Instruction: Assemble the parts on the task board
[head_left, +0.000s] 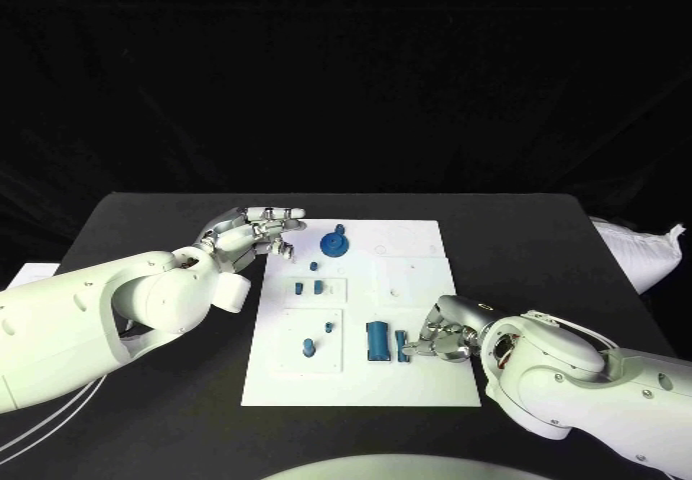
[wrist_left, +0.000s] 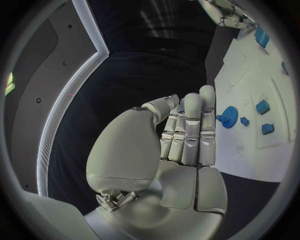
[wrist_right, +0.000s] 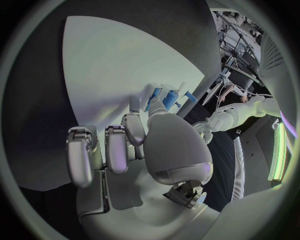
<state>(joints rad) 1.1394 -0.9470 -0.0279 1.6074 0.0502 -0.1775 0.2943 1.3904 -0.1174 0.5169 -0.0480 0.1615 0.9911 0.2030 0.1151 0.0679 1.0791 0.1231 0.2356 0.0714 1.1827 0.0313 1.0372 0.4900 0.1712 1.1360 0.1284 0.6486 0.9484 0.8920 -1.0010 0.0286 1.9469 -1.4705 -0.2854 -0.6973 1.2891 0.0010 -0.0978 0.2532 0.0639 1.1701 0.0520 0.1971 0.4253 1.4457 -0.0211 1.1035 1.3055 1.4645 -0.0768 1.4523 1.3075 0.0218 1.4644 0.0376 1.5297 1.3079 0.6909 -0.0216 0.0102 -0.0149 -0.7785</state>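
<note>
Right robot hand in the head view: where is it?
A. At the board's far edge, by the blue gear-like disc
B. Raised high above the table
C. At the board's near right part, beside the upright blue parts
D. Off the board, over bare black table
C: the right robot hand sits at the near right part of the task board, its fingers at the upright blue parts.

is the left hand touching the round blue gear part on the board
Apart. In the left wrist view a strip of white task board shows between the left hand and the round blue part.
</note>
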